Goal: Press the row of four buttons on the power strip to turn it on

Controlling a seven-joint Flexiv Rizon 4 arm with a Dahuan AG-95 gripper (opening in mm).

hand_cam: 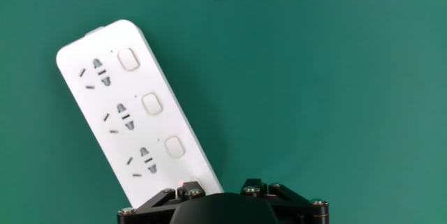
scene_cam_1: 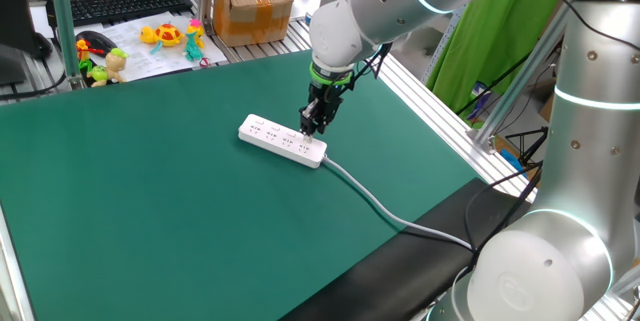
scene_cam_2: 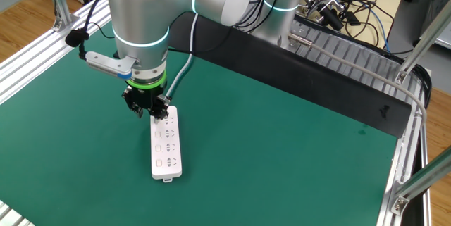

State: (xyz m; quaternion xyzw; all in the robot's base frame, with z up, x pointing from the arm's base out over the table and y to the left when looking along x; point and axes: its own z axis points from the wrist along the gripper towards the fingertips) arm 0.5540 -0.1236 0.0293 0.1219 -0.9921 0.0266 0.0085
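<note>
Hand view shows the strip (hand_cam: 126,105) lying on the green counter (hand_cam: 335,77), three buttons (hand_cam: 151,103) visible, a red spot at the fourth; the fingers (scene_cam_1: 312,127) rest at the cable end. They are partly open; the first press seems in hand, and the next move calls for lifting and shifting along the row.

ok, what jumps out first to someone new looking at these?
The big silver arm, bent down over the green table with its pincer pointing straight down at the cable end of the white power strip. In the hand view three buttons show in a line beside the sockets; the strip's near end runs under the hand. Beyond the table sit colourful toys and a cardboard box.
</note>
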